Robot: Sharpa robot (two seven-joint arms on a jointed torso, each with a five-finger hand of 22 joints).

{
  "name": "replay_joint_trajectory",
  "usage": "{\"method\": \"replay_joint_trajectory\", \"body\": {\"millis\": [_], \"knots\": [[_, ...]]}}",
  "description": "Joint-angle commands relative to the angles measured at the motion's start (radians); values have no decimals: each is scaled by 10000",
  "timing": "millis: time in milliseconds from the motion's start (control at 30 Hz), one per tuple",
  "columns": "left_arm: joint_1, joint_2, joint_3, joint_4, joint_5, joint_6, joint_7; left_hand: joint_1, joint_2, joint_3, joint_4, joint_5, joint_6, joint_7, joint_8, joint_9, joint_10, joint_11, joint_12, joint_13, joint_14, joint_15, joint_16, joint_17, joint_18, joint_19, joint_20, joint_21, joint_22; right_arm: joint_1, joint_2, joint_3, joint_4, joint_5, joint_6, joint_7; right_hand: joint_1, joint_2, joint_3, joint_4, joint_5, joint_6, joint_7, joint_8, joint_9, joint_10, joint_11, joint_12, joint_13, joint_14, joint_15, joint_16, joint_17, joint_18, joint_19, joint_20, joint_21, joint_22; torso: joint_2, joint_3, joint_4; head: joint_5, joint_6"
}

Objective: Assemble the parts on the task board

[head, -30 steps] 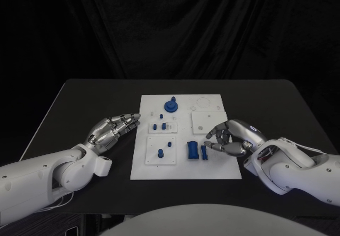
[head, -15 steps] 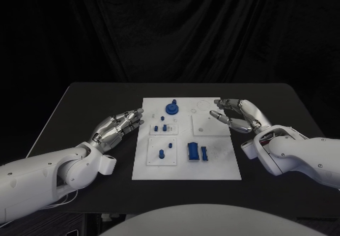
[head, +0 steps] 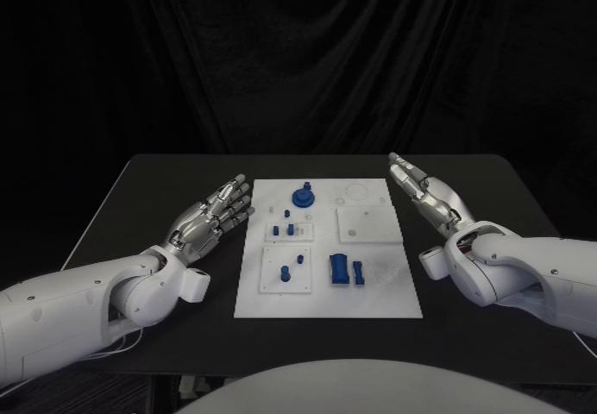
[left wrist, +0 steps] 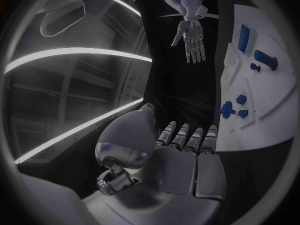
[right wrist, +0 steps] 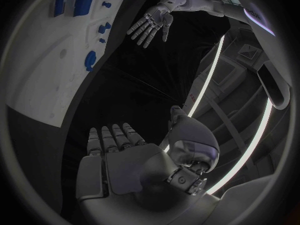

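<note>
The white task board (head: 380,289) lies in the middle of the black table. Blue parts sit on it: a round knobbed piece (head: 303,194) at the far end, small pegs (head: 289,229) in the middle, a peg pair (head: 292,266) and two blue blocks (head: 346,267) nearer me. My left hand (head: 216,216) hovers open beside the board's left edge, fingers stretched forward. My right hand (head: 423,197) is open by the board's far right corner, fingers straight, holding nothing. The left wrist view shows my left hand (left wrist: 181,160), the board (left wrist: 275,100) and the right hand (left wrist: 192,37); the right wrist view shows my right hand (right wrist: 131,160) and the left hand (right wrist: 150,25).
Black tabletop (head: 162,181) runs on both sides of the board, with a dark curtain behind the far edge. The near table edge lies just past the board's front.
My right hand has moved away from above the board near the blue blocks and swung to the far right corner, fingers uncurling straight. My left hand has stretched slightly forward. The camera has shifted.
</note>
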State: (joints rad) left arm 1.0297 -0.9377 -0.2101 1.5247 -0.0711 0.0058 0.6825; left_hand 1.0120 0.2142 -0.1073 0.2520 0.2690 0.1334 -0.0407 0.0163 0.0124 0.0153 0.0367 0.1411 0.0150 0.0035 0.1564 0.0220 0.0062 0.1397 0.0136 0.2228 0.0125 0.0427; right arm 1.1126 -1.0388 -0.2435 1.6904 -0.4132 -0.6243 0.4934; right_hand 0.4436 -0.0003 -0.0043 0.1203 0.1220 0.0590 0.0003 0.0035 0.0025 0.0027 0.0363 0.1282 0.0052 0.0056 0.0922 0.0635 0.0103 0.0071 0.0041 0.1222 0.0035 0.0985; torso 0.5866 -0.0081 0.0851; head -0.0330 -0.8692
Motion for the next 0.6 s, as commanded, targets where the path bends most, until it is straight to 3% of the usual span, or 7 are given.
{"method": "replay_joint_trajectory", "body": {"millis": [33, 67, 200, 300, 400, 433, 600], "knots": [[11, 59, 83, 39, 37, -326, -44, -3225, -682, 344, -799, -859, -426, 407, -163, -124, -153, -367, -453, -150, -35, -505, -220, -62, -418, -136, -709, -125, -427, -34, 176, 162, -69, 237, -196, -37, -1692, 3, 43, -458, -460, -590, -3, -35, -25, -27, -363, -488, -52, -56, -922, -635, -103, -71, -41, -464, -35, -985, -9, -3, -43, 11, 148], [14, 86, 119, 46, 48, -457, -72, -3525, -747, 1073, -877, -937, -464, 407, -163, -124, -153, -367, -495, -150, -35, -555, -220, -62, -426, -136, -774, -125, -427, -54, 258, 239, -108, 369, -239, -27, -2012, 3, 43, -1203, -1220, -590, -3, -35, -25, -27, -363, -1282, -52, -56, -922, -635, -103, -71, -41, -1222, -35, -985, -20, 0, -64, 20, 214], [33, 237, 319, 87, 115, -1196, -229, -4462, -946, 1073, -1134, -1187, -576, 407, -163, -124, -153, -367, -629, -150, -35, -680, -220, -62, -540, -136, -981, -125, -427, -166, 715, 670, -323, 1107, -478, 31, -3279, 3, 43, -1203, -1220, -590, -3, -35, -25, -27, -363, -1282, -52, -56, -922, -635, -103, -71, -41, -1222, -35, -985, -80, 12, -182, 66, 583], [56, 417, 559, 136, 196, -2080, -417, -5181, -1096, 1073, -1318, -1377, -1334, 407, -163, -124, -153, -367, -1411, -150, -35, -791, -220, -62, -649, -136, -1143, -125, -427, -300, 1262, 1185, -580, 1991, -764, 99, -4436, 3, 43, -1203, -1220, -590, -3, -35, -25, -27, -363, -1282, -52, -56, -922, -635, -103, -71, -41, -1222, -35, -985, -152, 26, -322, 121, 1025], [80, 604, 807, 187, 279, -2995, -612, -5694, -1204, 1073, -1432, -1514, -1334, 407, -163, -124, -153, -367, -1411, -150, -35, -858, -220, -62, -649, -136, -1249, -125, -427, -418, 1742, 1638, -806, 2766, -1015, 160, -4436, 3, 43, -1203, -1220, -590, -3, -35, -25, -27, -363, -1282, -52, -56, -922, -635, -103, -71, -41, -1222, -35, -985, -227, 42, -467, 178, 1483], [92, 701, 936, 214, 322, -3469, -712, -5993, -1268, 1073, -1489, -1593, -1334, 407, -163, -124, -153, -367, -1411, -150, -35, -1564, -220, -62, -1397, -136, -1295, -125, -427, -468, 1945, 1829, -902, 3093, -1121, 185, -4436, 3, 43, -1203, -1220, -590, -3, -35, -25, -27, -363, -1282, -52, -56, -922, -635, -103, -71, -41, -1222, -35, -985, -263, 49, -537, 206, 1704], [132, 1019, 1359, 301, 463, -5027, -1044, -6709, -1417, 1073, -1654, -1783, -1334, 407, -163, -124, -153, -367, -1411, -150, -35, -1564, -220, -62, -1397, -136, -1457, -125, -427, -584, 2416, 2273, -1123, 3855, -1367, 245, -4436, 3, 43, -1203, -1220, -590, -3, -35, -25, -27, -363, -1282, -52, -56, -922, -635, -103, -71, -41, -1222, -35, -985, -356, 68, -719, 278, 2275]]}}
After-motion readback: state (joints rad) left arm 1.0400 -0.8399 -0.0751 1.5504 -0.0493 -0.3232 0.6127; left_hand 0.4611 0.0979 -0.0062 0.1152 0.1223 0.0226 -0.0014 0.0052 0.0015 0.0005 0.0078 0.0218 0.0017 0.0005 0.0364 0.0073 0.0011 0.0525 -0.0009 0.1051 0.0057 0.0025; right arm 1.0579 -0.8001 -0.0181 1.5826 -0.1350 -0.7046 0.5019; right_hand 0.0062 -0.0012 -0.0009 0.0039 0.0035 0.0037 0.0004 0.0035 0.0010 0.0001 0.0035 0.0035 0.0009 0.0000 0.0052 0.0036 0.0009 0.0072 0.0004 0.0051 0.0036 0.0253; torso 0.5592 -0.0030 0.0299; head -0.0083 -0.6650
